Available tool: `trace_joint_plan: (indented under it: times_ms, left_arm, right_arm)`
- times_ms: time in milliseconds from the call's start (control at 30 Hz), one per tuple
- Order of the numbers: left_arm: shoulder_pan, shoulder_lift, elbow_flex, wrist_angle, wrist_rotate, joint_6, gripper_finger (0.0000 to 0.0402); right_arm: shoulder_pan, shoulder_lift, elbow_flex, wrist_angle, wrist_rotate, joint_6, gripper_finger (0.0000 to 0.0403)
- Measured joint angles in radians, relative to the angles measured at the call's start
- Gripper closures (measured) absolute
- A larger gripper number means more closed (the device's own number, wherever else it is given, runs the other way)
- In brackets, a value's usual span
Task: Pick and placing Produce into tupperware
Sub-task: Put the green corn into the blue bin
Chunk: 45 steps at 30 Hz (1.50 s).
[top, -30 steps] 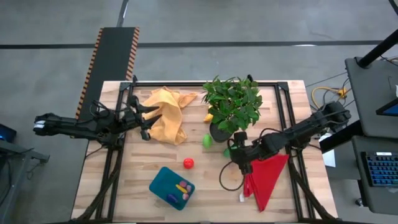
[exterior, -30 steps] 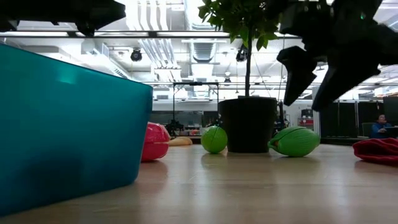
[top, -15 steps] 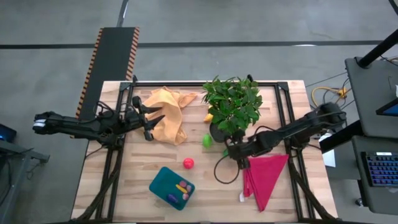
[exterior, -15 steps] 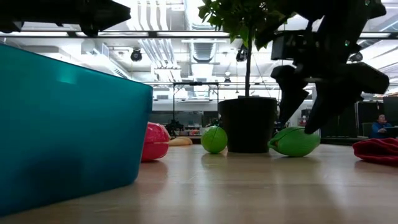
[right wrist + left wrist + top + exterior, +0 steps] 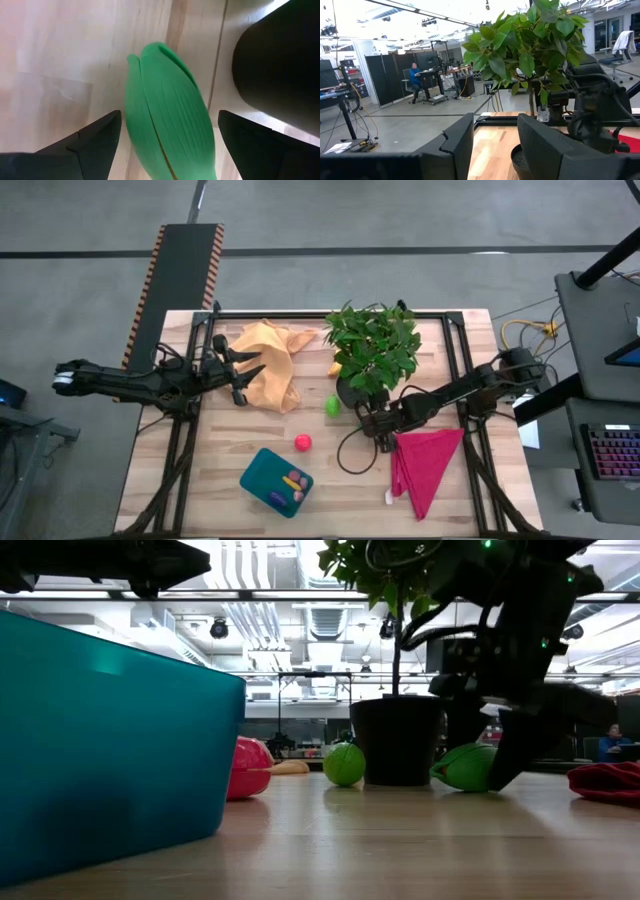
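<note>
Wooden slatted surface [image 5: 230,455] seen from above; no legible writing or brand appears in any view. The right gripper [image 5: 165,131], fingers [image 5: 97,140] spread wide, straddles a ribbed green oblong toy vegetable [image 5: 170,120] lying beside the black pot of the leafy green plant [image 5: 372,348]; a second earlier it hung higher, above the vegetable, and has since descended to it. The left gripper [image 5: 243,375], unchanged, waits over the orange-yellow cloth [image 5: 268,365], fingers partly apart and empty. The teal rectangular plastic tub [image 5: 275,482] holds small yellow and purple pieces; a green ball [image 5: 333,406] and a red toy fruit [image 5: 302,442] remain outside it.
</note>
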Motion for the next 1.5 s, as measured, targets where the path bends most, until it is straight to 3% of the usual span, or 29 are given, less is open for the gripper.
trace_joint_plan:
  times_ms: [567,1033,1500]
  left_arm:
    - [0.000,0.003,0.000,0.000,-0.005,0.003,0.0262]
    - [0.000,0.003,0.000,0.001,-0.005,0.002,0.0262]
    - [0.000,0.003,0.000,0.001,-0.005,0.002,0.0262]
  right_arm:
    - [-0.002,0.007,0.001,-0.008,0.004,0.042,0.0080]
    - [-0.002,0.007,0.000,-0.030,0.016,0.099,0.0194]
    - [0.032,-0.046,0.017,-0.025,0.005,0.160,0.0189]
